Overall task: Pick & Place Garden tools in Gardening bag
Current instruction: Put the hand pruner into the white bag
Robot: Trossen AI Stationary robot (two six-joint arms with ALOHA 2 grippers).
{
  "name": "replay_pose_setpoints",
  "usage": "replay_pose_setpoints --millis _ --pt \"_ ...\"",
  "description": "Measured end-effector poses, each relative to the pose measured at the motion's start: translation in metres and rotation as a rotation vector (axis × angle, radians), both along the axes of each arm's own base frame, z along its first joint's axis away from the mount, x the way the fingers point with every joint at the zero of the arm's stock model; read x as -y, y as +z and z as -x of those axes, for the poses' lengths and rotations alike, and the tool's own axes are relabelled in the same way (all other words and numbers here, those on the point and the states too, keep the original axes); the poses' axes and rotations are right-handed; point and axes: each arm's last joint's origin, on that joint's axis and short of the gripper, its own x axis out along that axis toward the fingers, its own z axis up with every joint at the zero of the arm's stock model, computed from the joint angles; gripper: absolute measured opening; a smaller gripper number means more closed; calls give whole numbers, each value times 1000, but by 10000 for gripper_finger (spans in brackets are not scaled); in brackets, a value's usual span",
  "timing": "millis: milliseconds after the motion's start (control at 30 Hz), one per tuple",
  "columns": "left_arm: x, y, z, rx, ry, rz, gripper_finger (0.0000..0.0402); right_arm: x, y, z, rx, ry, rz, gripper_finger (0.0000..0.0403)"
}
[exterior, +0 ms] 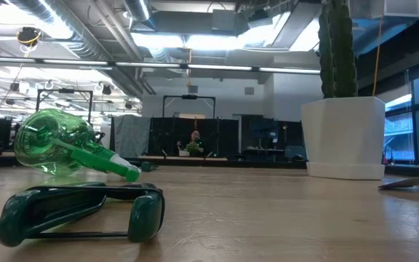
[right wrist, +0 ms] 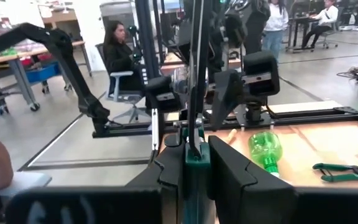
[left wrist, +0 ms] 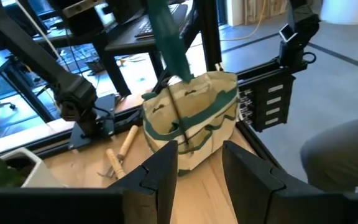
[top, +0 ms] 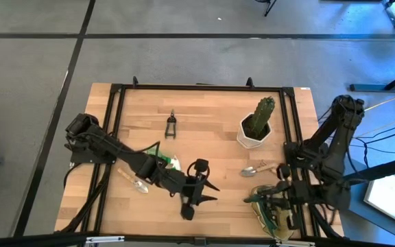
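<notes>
Olive-khaki fabric gardening bag (top: 271, 214) with dark green trim sits at the table's front right corner. The right gripper (right wrist: 194, 163) holds a dark green-handled tool above the bag. The left gripper (top: 199, 184) hovers mid-table near the front edge, part open and empty. A green spray bottle (exterior: 62, 145) lies on its side just left of it, a silver trowel with wooden handle (top: 134, 181) farther left. A second trowel (top: 259, 168) lies beside the bag; a black pruner (top: 171, 124) lies toward the back. The cactus in a white pot (top: 256, 125) stands right of centre.
</notes>
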Motion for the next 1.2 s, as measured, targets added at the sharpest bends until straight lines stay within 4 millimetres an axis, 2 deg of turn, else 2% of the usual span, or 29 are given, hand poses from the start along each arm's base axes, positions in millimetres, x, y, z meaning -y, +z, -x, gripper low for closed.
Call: replay_pose_setpoints --millis 233,400,600,967,1200 --pt "-15 4 -9 45 18 12 121 -11 7 26 18 55 -36 52" --pt "-38 13 -20 107 -105 128 121 -17 10 44 24 109 -10 52" --pt "-68 15 -30 108 -119 227 121 -20 6 66 17 115 50 52" --pt "-115 23 -40 164 -65 362 121 -20 -4 108 27 141 143 52" --pt "-135 26 -42 188 -53 395 121 -16 -4 135 62 124 174 52"
